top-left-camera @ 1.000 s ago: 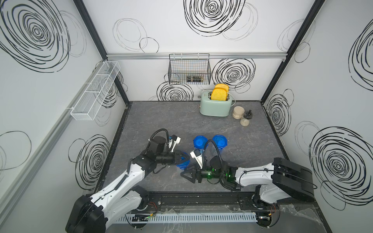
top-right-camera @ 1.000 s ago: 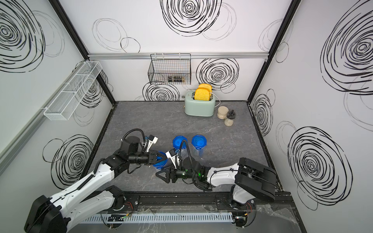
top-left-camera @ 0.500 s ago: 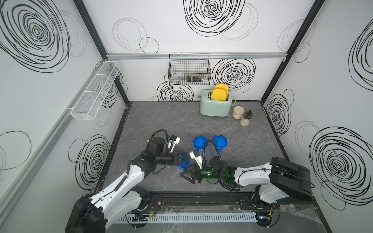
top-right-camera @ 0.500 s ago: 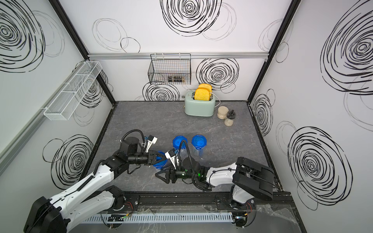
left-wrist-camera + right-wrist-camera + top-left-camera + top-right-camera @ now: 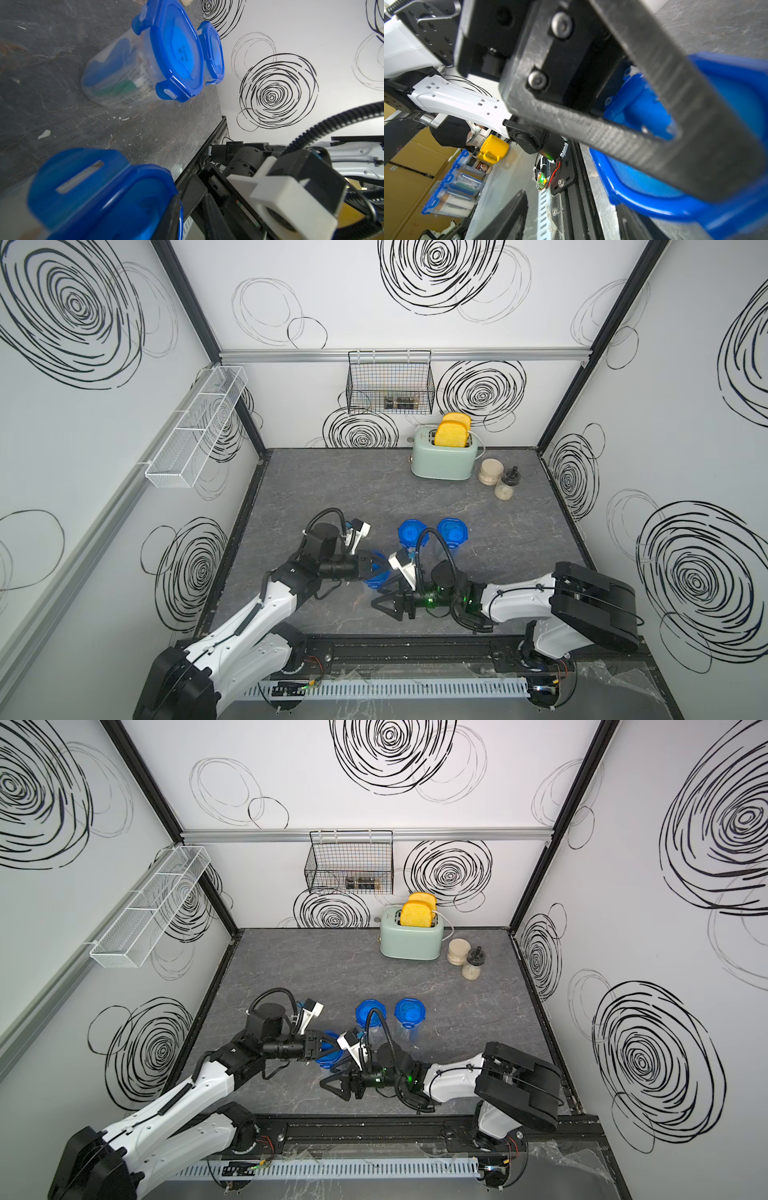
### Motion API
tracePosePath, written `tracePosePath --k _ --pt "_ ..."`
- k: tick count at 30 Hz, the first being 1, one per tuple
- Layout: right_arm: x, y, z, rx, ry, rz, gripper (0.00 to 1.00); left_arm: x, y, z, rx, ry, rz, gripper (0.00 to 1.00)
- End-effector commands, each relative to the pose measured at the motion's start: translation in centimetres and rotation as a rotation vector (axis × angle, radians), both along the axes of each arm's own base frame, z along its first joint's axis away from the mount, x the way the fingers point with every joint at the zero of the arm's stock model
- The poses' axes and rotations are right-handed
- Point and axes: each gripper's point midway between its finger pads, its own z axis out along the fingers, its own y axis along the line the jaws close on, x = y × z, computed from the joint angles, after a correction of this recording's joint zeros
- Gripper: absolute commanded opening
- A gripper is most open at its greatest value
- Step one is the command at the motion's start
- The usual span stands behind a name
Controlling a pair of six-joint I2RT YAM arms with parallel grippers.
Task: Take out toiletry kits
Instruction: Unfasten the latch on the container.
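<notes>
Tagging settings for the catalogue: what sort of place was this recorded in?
Probably a staged robot test cell, loosely dressed as a kitchen: panel walls printed with black scribbles, a mint toaster holding bread, and a hanging wire basket.

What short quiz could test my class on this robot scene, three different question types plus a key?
1. How many blue-lidded clear jars do both top views show?
2. True or false: the toaster is empty.
3. Which gripper straddles the nearest jar at its lid? A the left, B the right.
Key: 1. Three. 2. False: the toaster holds two yellow slices. 3. A: the left gripper.
</notes>
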Motion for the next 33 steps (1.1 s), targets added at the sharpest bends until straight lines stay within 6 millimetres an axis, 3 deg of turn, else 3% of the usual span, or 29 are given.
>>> tracePosePath --k 1,11,18,22,28,33 --pt "-1.5 0.7 6.0 0.219 -0.13 0.094 0.69 -1.8 1.6 -5.8 0.143 0.177 0.048 0.26" --pt "-2.6 0.7 6.1 0.247 -0.17 0.162 0.7 -1.9 1.6 -6.1 0.146 0.184 0.055 0.26" --pt "-2.6 0.4 4.3 0.164 -0.177 0.167 0.71 -1.7 1.5 -5.4 0.138 0.166 0.055 0.26" --pt "-2.7 -0.6 3.2 0.099 -0.201 0.164 0.72 -1.2 1.2 -3.2 0.119 0.114 0.048 0.31" --pt "-1.5 -2.9 3.3 0.066 -0.233 0.125 0.74 0.1 1.1 2.2 0.103 -0.02 0.046 0.46" --pt "0.5 -4.8 4.2 0.057 -0.231 0.066 0.74 1.1 3.2 5.4 0.186 -0.117 0.114 0.63"
